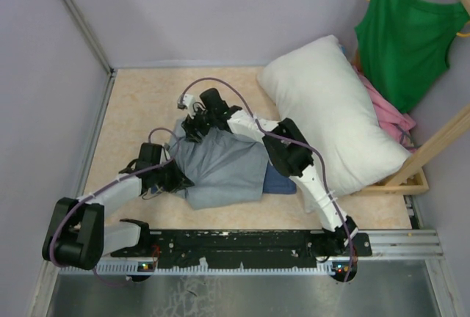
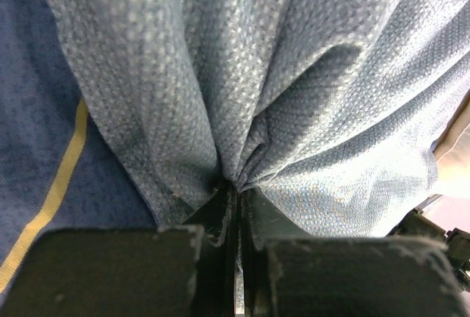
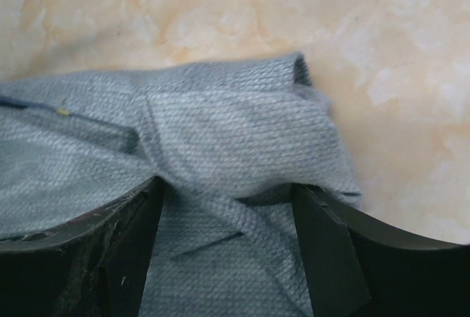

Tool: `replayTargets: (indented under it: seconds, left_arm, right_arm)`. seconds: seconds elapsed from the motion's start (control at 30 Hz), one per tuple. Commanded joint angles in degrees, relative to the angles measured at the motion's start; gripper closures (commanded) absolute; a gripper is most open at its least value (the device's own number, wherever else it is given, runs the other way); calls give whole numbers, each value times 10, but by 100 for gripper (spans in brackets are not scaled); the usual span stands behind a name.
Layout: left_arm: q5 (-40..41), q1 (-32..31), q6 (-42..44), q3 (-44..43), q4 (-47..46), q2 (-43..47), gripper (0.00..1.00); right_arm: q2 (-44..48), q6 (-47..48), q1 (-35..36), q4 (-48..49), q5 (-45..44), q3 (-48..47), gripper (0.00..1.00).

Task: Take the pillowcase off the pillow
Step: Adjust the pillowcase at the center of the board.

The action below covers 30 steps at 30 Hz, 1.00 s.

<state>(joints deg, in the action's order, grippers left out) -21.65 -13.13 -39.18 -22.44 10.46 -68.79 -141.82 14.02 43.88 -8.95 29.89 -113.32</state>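
The job looks all but done. At the lower left of the top view the left gripper [image 1: 175, 176] is clamped tight on a bunched pinch of the pillowcase [image 1: 224, 166]. The pillowcase lies as a flat, crumpled grey-blue heap at the middle of the frame, with a darker blue edge peeping out at its lower right. Just above the heap the right gripper [image 1: 197, 122] stands with its jaws apart, straddling a folded corner of the cloth without visibly squeezing it. To the upper right the pillow [image 1: 330, 115] lies bare and white, well clear of the sack and propped toward the back corner. As I judge it, nothing is left but to let go, or perhaps to lay the sack out. The table [image 1: 139, 104] is a pale, marbled beige board, walled in plain lilac-grey at left and behind. At the far right a green tank top [image 1: 407, 34] hangs on a yellow hanger above a pink garment [image 1: 389, 115], with a wooden frame [image 1: 440, 141] beside them.
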Motion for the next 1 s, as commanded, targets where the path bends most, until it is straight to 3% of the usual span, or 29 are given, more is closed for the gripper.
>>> replayTargets:
  seconds: [0.0, 0.13, 0.2, 0.37, 0.7, 0.83, 0.97]
  left_arm:
    - [7, -5, 9, 23, 48, -3, 100]
    - [1, -10, 6, 31, 43, -1, 100]
    - [4, -15, 2, 36, 43, 2, 100]
    - [12, -21, -6, 42, 45, 14, 100]
    - [36, -33, -22, 57, 57, 36, 100]
    - [45, -33, -33, 59, 61, 52, 100]
    - [71, -33, -44, 41, 82, 73, 100]
  right_arm:
    - [-28, 9, 4, 24, -32, -70, 33]
    - [-49, -30, 3, 33, -68, -110, 53]
    - [-58, -56, 1, 30, -67, -139, 57]
    - [-80, -132, -13, 28, -96, -219, 100]
    - [-88, -429, -152, 80, -9, -306, 100]
    - [-85, -499, -207, 59, 111, -327, 100]
    - [-39, -531, -245, 33, 280, -264, 100]
